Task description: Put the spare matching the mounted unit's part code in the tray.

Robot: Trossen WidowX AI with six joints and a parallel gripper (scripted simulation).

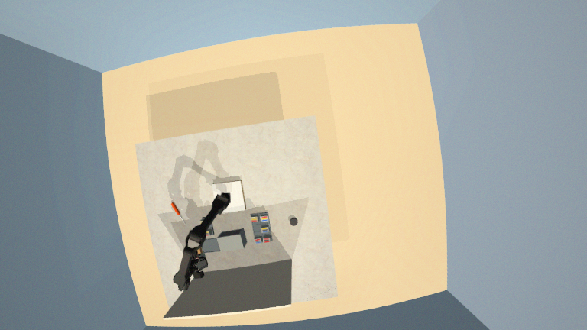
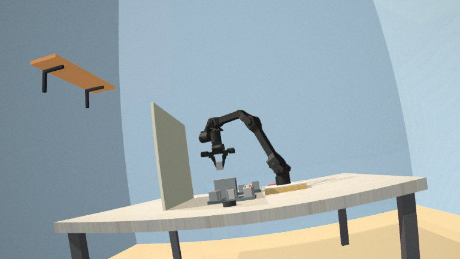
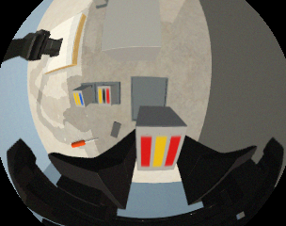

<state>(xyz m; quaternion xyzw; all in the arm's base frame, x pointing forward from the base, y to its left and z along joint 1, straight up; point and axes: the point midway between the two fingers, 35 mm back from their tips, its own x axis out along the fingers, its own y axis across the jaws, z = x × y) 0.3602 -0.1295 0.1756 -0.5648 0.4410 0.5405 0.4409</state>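
My gripper (image 2: 219,164) (image 3: 154,132) is shut on a grey block (image 2: 219,166) (image 3: 159,157) with red, yellow and red stripes, held well above the table. The white board (image 1: 243,194) (image 2: 285,189) (image 3: 80,40) with a wooden rim lies by the arm's base, away from the gripper. A small rack (image 3: 117,96) holds a block with yellow and blue stripes (image 3: 78,98) and one with yellow, black and red stripes (image 3: 104,95). A larger rack (image 1: 255,229) (image 2: 212,202) holds several striped blocks. Which is the mounted unit, and its printed code, I cannot tell.
A grey box (image 1: 230,243) (image 2: 225,184) (image 3: 132,25) stands beside a dark flat tray (image 1: 211,245) (image 3: 150,94). A tall panel (image 1: 251,285) (image 2: 172,160) (image 3: 246,71) borders one side. An orange screwdriver (image 1: 175,208) (image 3: 78,143) and a black disc (image 1: 293,221) (image 2: 229,204) lie on the table.
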